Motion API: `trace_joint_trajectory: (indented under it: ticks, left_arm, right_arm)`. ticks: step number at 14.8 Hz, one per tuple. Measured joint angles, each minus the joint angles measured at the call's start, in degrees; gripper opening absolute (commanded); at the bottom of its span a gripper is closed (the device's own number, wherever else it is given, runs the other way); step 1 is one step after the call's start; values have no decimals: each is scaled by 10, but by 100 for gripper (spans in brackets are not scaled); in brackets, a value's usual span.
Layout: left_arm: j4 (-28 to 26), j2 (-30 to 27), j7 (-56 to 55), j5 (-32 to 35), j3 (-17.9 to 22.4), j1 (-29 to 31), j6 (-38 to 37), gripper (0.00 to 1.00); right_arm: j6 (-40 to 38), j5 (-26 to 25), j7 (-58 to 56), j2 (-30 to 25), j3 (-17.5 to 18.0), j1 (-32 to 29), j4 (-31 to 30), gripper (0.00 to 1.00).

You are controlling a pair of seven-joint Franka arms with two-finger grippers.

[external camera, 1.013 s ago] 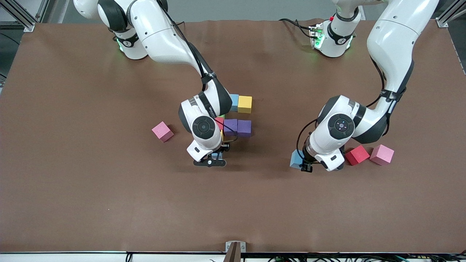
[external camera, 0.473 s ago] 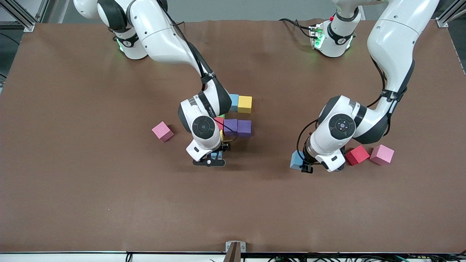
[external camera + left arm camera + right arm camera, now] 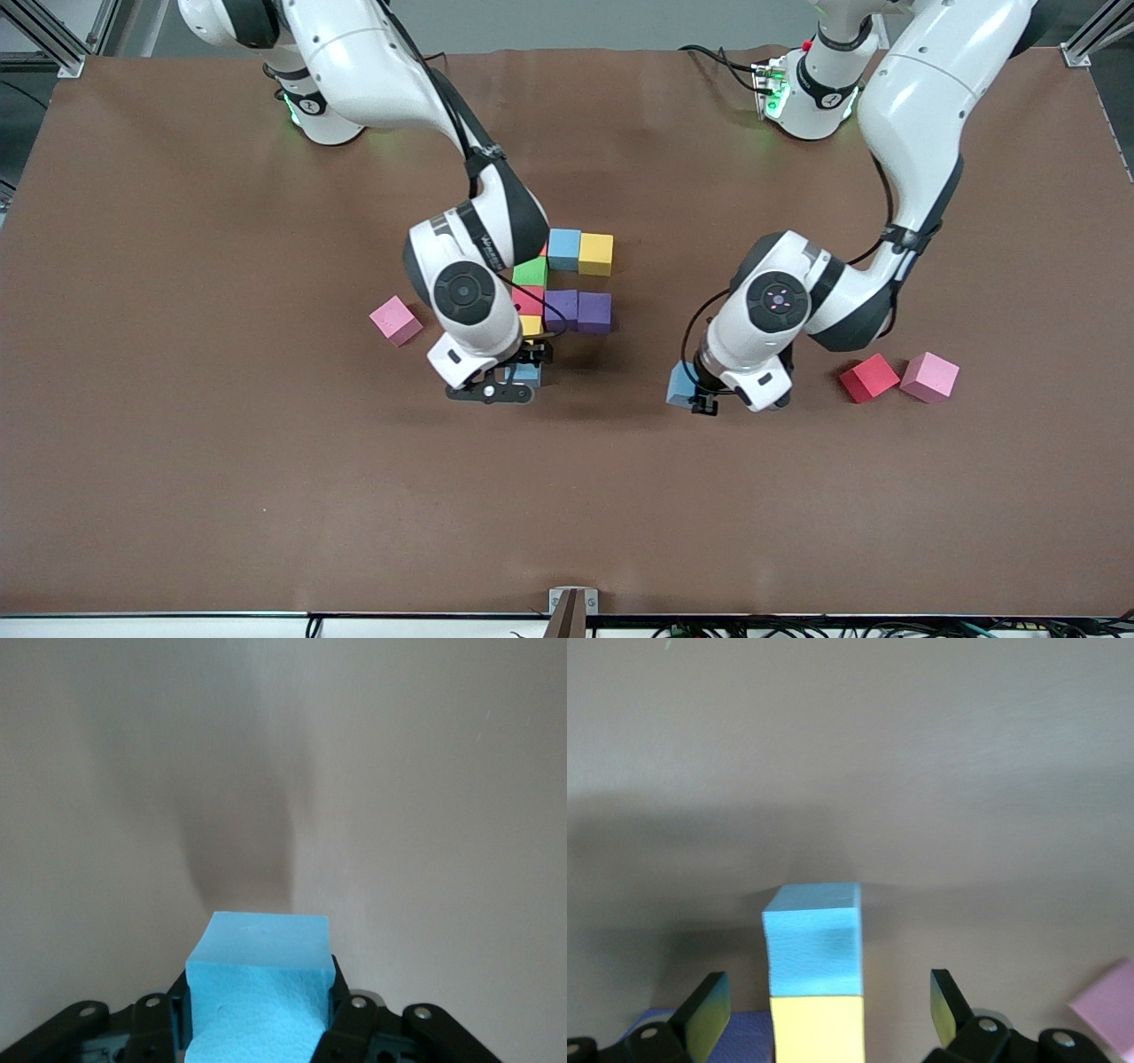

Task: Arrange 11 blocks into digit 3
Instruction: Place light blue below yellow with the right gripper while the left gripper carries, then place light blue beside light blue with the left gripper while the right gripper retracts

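Blocks of matte foam form a partial digit 3 (image 3: 562,292) near the middle of the tabletop (image 3: 177,443). We see a blue cube (image 3: 563,248) touching a yellow cube (image 3: 595,253) in the row farthest from the front camera, then a green cube (image 3: 532,270), a red cube (image 3: 528,299) joined to two purple cubes (image 3: 578,310), a small yellow cube (image 3: 532,325), and a newly set blue foam cube (image 3: 526,373) nearest the camera.

Compared with a second ago, the right hand (image 3: 490,390) has spread its fingers wide and lifted away; its wrist view shows that blue cube (image 3: 812,939) standing free against the yellow one, both fingers well clear. We judge this placement finished, starting the last row.

The left hand (image 3: 704,400) has travelled from beside the loose red foam cube (image 3: 869,377) toward the figure. It is clamped on another blue foam cube (image 3: 259,988), carried over bare tabletop between the figure and the loose cubes. This likely goes into the last row next.

A pink foam cube (image 3: 928,376) touches the loose red one toward the left arm's end; another pink cube (image 3: 395,320) sits alone toward the right arm's end.

The tabletop is plain brown matting, with metal framing at its corners and cables along the edges.
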Motion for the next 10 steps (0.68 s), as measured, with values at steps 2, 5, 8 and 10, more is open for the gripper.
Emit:
trace_joint_trajectory:
  ticks: [2,5,8,10]
  left_arm:
    - [26,20,-37,0,22,-39,0,37]
    - [76,56,-106,0,75,-119,1,39]
    - [106,87,-159,0,86,-161,8,39]
    - [112,99,-185,0,87,-173,25,39]
  right_arm:
    - [-21,-1,-16,-21,-5,-28,-1,100]
    - [-68,-2,-94,-45,-11,-87,-1,100]
    - [-116,-3,-146,-64,-14,-162,-2,100]
    - [-128,-5,-166,-71,-15,-211,-2,100]
